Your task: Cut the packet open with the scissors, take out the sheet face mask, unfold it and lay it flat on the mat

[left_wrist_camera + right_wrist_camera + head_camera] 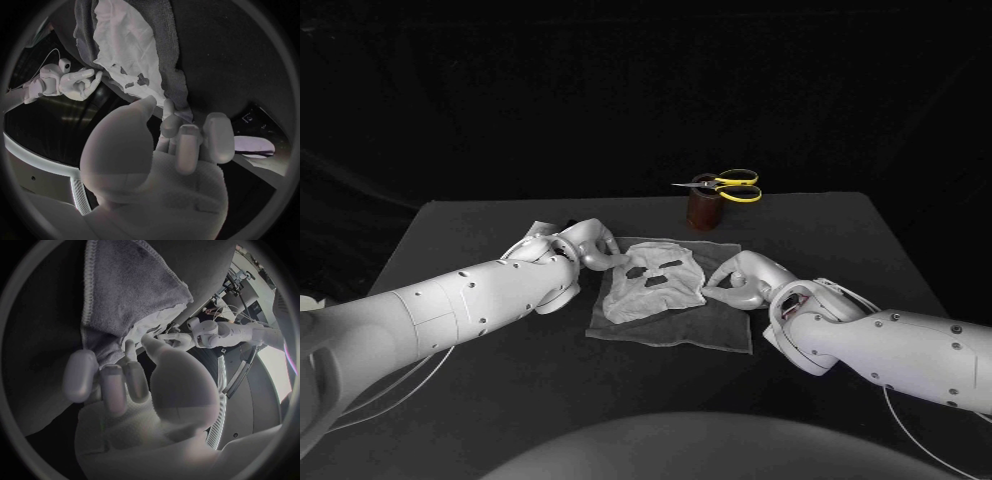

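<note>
I've got the white sheet face mask point(646, 300) opened out on the grey hemmed cloth mat point(682, 338), mid-table, eye holes up. Its far edge runs right along the mat's far edge.

My right hand point(740, 282) is at the mask's right edge. From the left wrist view I read thumb and a finger closed into a ring, pinching that edge. My left hand point(586, 245) sits at the mask's far left corner with its fingertips against the sheet. Clamped or just touching, I cannot tell.

Here's my worry: this sheet looks thin and clingy. If either hand pulls away without letting go cleanly, the edge could lift with it and fold back over itself. The mat is loose cloth too, so a dragging finger could ruck it or tug it sideways. With the mask so close to the far hem, a small slide could put it on the bare table.

The black table point(488, 240) looks matte and flat. The yellow-handled scissors point(730, 187) lie across the top of a dark reddish-brown cylindrical holder point(705, 210) near the table's far edge, well apart from both hands. Behind is a black cloth backdrop point(589, 90).
</note>
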Motion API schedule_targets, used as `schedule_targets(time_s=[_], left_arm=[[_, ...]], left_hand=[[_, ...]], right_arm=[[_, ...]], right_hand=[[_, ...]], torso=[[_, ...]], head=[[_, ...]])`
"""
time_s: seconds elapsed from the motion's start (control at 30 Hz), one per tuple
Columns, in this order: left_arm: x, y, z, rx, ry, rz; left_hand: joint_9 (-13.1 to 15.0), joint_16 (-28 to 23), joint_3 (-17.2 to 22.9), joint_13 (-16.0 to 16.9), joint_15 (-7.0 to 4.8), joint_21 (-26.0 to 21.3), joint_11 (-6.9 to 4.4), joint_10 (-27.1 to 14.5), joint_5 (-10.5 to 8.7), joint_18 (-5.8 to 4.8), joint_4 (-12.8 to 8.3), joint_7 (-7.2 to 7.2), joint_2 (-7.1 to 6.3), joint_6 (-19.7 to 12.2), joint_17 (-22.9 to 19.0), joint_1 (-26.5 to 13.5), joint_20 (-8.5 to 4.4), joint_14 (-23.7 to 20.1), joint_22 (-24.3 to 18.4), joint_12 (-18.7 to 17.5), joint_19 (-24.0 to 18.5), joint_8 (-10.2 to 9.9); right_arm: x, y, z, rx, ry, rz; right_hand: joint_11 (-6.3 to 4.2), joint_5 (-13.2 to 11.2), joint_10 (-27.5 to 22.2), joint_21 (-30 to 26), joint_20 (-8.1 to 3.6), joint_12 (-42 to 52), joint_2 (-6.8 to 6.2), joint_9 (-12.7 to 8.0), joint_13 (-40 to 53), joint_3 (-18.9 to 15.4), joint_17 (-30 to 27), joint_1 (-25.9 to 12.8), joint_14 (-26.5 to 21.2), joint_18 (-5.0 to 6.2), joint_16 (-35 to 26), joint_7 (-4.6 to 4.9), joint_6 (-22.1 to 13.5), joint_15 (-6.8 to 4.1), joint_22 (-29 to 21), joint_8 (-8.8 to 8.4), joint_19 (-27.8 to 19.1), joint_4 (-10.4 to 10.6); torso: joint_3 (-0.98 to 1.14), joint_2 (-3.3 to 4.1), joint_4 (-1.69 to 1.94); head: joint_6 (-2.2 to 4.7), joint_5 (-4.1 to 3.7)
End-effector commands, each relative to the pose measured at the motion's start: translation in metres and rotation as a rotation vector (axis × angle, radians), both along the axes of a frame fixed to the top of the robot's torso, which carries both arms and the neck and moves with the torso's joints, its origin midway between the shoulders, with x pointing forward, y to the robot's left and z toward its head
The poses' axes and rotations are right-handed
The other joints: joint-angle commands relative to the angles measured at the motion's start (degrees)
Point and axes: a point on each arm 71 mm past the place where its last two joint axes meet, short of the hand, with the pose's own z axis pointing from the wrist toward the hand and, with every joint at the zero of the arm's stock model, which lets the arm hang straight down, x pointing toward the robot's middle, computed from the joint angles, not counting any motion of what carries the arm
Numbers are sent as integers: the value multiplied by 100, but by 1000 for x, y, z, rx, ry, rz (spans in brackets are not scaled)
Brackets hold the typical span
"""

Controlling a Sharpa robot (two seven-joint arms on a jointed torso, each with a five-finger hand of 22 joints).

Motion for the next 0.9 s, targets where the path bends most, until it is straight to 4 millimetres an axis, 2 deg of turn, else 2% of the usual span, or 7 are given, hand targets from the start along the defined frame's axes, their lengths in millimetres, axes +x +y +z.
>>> schedule_targets(time_s=[0.03,0.3,0.53,0.9], left_arm=[[1,1,-4,26,63,28],[3,-7,-5,35,84,24],[4,-11,-5,46,97,16],[5,-15,-6,65,107,11]], left_hand=[[28,23,-56,25,-40,27,4,40,-24,-73,40,-37,-6,-24,1054,-63,-4,489,28,21,52,32],[64,26,-127,54,-45,39,-1,55,-24,-77,67,-43,-21,-45,1067,-29,-10,494,43,29,62,65],[120,31,-213,121,-56,64,-15,95,-24,-86,79,-60,-24,-47,1090,55,-19,500,79,52,86,126],[167,43,-291,293,-70,98,-31,200,-23,-97,79,-76,-23,-52,1135,152,-30,514,128,115,119,169]], right_arm=[[0,3,1,5,-13,3],[2,4,-5,-57,20,14],[2,5,-10,-95,46,24],[0,10,-12,-92,55,41]], right_hand=[[-31,6,333,1,13,22,-36,-9,829,-34,1066,-12,599,-50,15,18,21,-143,725,10,40,16],[-21,9,306,-76,20,-24,-131,-22,805,-238,1044,-56,588,-35,-9,24,32,-132,715,24,2,148],[-27,6,289,-128,21,-53,-155,-25,791,-372,1027,-81,578,-24,-27,14,45,-134,707,46,-24,262],[-36,14,287,-134,19,-37,-161,-25,804,-545,1030,-89,575,-23,-26,1,56,-140,718,78,-31,424]], torso=[[3,5,-3],[-2,3,-1],[2,0,5],[-3,-3,-6]], head=[[0,-13],[0,-7],[0,6],[0,18]])
